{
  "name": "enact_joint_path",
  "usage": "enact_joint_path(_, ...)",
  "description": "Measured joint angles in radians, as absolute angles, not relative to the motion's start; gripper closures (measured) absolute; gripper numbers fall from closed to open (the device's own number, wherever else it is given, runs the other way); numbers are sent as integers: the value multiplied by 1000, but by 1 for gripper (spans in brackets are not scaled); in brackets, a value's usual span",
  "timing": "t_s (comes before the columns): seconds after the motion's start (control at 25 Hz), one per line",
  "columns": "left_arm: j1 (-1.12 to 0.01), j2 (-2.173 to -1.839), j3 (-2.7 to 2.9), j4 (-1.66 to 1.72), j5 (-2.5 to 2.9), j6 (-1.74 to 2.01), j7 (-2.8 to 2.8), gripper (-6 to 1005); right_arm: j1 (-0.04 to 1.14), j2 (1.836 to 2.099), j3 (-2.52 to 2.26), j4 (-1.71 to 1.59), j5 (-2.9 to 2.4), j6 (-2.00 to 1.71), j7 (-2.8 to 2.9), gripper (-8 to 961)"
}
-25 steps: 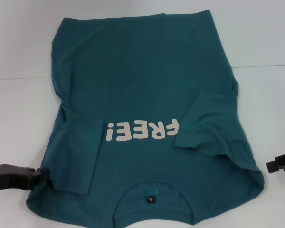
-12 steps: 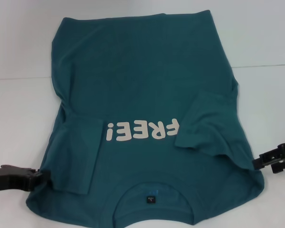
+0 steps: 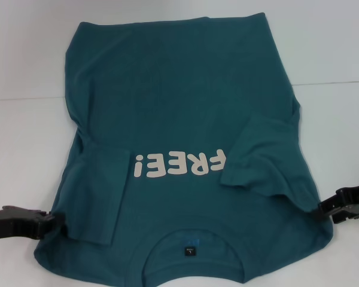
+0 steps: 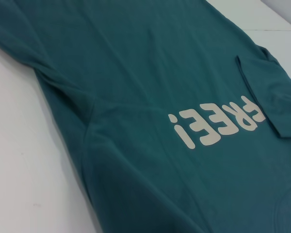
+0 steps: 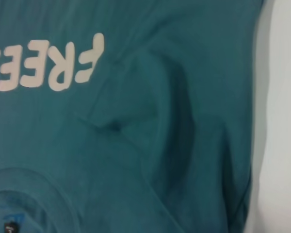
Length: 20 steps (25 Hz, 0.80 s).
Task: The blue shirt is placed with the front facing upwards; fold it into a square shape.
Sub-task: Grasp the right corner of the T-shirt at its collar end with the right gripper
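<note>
The blue shirt (image 3: 179,107) lies flat on the white table (image 3: 24,137), front up, collar toward me. Its cream "FREE!" lettering (image 3: 178,165) reads upside down from here, and a small dark label (image 3: 191,250) sits in the neck. Both short sleeves are folded inward onto the body, one (image 3: 99,191) on the left and one (image 3: 260,155) on the right. My left gripper (image 3: 48,220) rests against the shirt's left shoulder edge. My right gripper (image 3: 324,211) meets the right shoulder edge. The wrist views show the shirt's cloth (image 4: 160,73) (image 5: 136,145), its lettering (image 4: 218,124) (image 5: 48,63) and the white table beside it.
White table surface surrounds the shirt on the left, right and far side. A seam (image 3: 335,82) crosses the table behind the shirt's middle. The shirt's collar end reaches the near edge of the head view.
My right gripper has come in from the right edge of the head view to the shirt's right shoulder. The left gripper has stayed almost still, and the shirt has not shifted.
</note>
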State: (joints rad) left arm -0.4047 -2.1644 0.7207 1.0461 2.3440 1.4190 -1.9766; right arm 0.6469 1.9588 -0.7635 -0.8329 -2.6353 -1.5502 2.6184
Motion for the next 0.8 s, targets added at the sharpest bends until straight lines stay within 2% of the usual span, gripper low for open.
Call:
enact_joint_path(0.12, -405, -2164, 721, 1046, 2344, 1422, -1976, 975, 657, 1969, -765, -833, -2664, -1541, 2622, 374)
enact_joint_path(0.44, -405, -2164, 721, 1046, 2344, 1425, -1971, 974, 671, 1978, -772, -837, -2688, -1531, 2617, 586)
enact_joint_path(0.64, -405, -2164, 720, 1032, 2344, 1425, -1960, 974, 677, 1981, -781, -830, -2705, -1525, 2614, 836)
enact_joint_path(0.8, -405, -2164, 718, 1031, 2344, 1432, -1960, 975, 673, 1980, -786, -840, -2705, -1531, 2601, 851)
